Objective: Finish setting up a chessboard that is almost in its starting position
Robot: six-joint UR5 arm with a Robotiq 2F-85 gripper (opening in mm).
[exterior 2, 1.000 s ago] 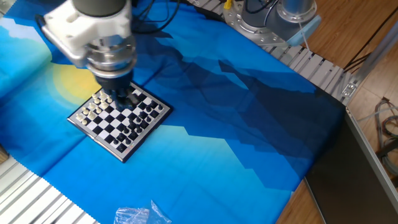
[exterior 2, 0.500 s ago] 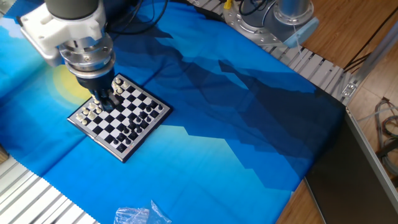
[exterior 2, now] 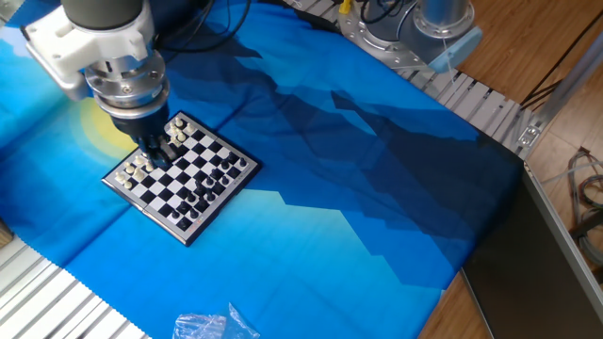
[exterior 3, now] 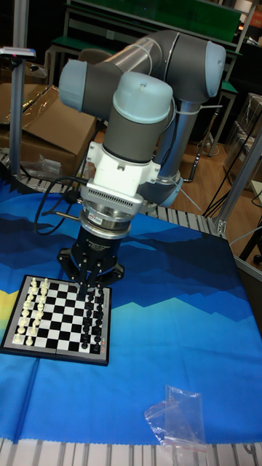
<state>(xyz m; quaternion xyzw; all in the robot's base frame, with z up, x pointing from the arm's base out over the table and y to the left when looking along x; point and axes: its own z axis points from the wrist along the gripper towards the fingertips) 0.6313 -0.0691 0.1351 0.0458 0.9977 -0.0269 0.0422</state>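
Observation:
The chessboard (exterior 2: 177,191) (exterior 3: 62,322) lies flat on the blue cloth, left of centre. Cream pieces (exterior 2: 137,172) (exterior 3: 29,313) line one side and black pieces (exterior 2: 220,175) (exterior 3: 93,325) the opposite side. My gripper (exterior 2: 162,153) (exterior 3: 87,291) points straight down over the board's far edge, close to the cream side in the fixed view. Its dark fingers (exterior 3: 79,282) stand close together well above the squares. The fingers hide anything that may be between them, and they cover a few squares and pieces.
A crumpled clear plastic bag (exterior 2: 212,326) (exterior 3: 178,421) lies on the cloth near the front edge. Ribbed aluminium rails (exterior 2: 52,301) border the cloth at the front left. The arm's base (exterior 2: 415,28) stands at the back right, with cables behind.
The gripper has moved left along the board's far edge, from over the middle toward the cream side. It slowed in the last half second. The board has not shifted.

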